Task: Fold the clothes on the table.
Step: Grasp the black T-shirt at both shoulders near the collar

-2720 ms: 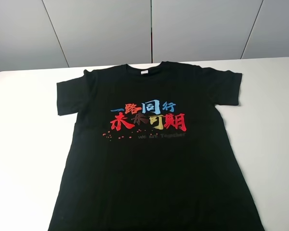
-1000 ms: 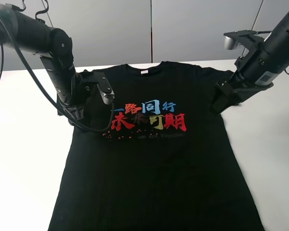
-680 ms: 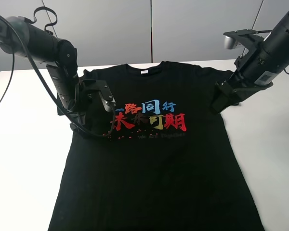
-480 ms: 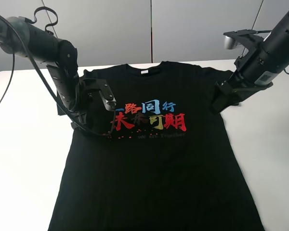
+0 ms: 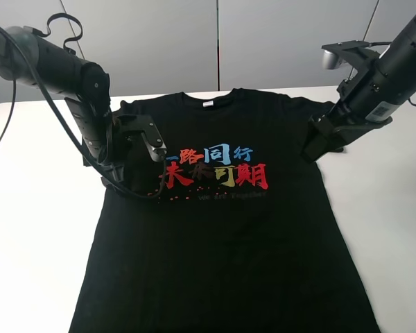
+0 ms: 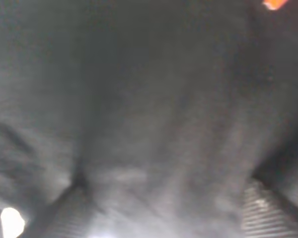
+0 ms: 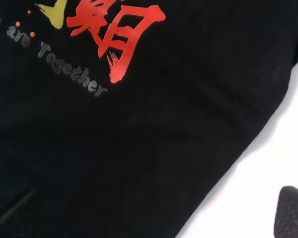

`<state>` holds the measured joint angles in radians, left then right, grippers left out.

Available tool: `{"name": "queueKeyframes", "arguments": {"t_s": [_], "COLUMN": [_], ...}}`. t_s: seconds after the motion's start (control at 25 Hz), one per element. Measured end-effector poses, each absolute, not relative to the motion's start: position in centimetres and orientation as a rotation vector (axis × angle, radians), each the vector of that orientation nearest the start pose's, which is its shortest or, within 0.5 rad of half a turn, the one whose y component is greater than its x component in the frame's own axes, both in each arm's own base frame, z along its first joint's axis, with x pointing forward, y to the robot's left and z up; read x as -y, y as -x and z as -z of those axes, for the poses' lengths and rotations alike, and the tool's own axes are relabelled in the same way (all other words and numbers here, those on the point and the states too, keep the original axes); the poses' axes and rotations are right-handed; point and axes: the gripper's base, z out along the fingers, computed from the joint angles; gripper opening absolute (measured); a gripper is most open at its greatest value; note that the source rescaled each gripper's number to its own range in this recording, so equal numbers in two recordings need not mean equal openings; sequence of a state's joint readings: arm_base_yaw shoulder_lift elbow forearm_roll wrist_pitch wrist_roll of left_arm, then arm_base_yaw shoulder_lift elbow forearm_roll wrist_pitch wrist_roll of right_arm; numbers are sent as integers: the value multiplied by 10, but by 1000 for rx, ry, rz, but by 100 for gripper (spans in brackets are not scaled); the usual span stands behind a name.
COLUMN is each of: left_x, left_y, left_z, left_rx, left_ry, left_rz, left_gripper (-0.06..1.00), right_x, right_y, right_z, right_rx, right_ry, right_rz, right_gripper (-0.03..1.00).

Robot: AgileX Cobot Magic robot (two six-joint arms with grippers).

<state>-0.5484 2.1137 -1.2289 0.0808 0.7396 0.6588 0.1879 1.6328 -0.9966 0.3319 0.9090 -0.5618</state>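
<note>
Now the left gripper (image 5: 118, 180) has settled down onto the T-shirt (image 5: 222, 243), after a moment in which both arms came in over a table (image 5: 35, 229) that had held only the shirt. Its fingers (image 6: 64, 215) stand apart with a swell of black cloth between them, pressed right against the fabric. The wrist view is too blurred to say whether they have hold of anything yet. I take this as the start of the first pinch, so the folding proper has not begun: the shirt lies flat and face up, spread out under both tools.

The right gripper (image 5: 317, 147) has come down and across. It hangs wide open and empty, with the shirt's side edge passing beneath it and bare table just outward of its one visible finger (image 7: 290, 213).

The left arm bends sharply at the elbow and drops steeply, its wrist turned so the tool points down into the cloth by the sleeve. The right arm slopes down from the outside, its tool angled inward and lifted off the fabric.
</note>
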Motion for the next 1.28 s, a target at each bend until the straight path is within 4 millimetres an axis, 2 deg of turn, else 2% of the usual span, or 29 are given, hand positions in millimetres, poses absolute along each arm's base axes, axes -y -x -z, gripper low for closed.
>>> {"name": "queueKeyframes", "arguments": {"t_s": [0.16,0.2,0.44,0.68,0.88,1.04,1.28], "left_x": [190,190,188,188,189,197,203], "left_y": [-318,-318,-323,-326,-325,-320,-316], "left_z": [-86,-85,-84,-84,-84,-86,-95], "left_rx": [-2537,-2549,-2581,-2571,-2580,-2526,-2463], "left_ry": [-1854,-1849,-1734,-1703,-1696,-1768,-1785], "left_rz": [-80,-82,-183,-221,-216,-240,-203], "left_gripper": [14,6,2,2,2,1,1], "right_x": [-78,-78,-78,-78,-80,-82,-83], "right_y": [-285,-285,-285,-288,-302,-311,-313], "right_z": [-203,-203,-203,-202,-184,-170,-158], "right_rx": [-2839,-2839,-2833,-2816,-2855,-2882,-2901], "right_ry": [814,814,811,871,897,920,962], "right_rz": [-365,-365,-362,-347,-358,-367,-376], "right_gripper": [100,100,100,100,100,100,100]}}
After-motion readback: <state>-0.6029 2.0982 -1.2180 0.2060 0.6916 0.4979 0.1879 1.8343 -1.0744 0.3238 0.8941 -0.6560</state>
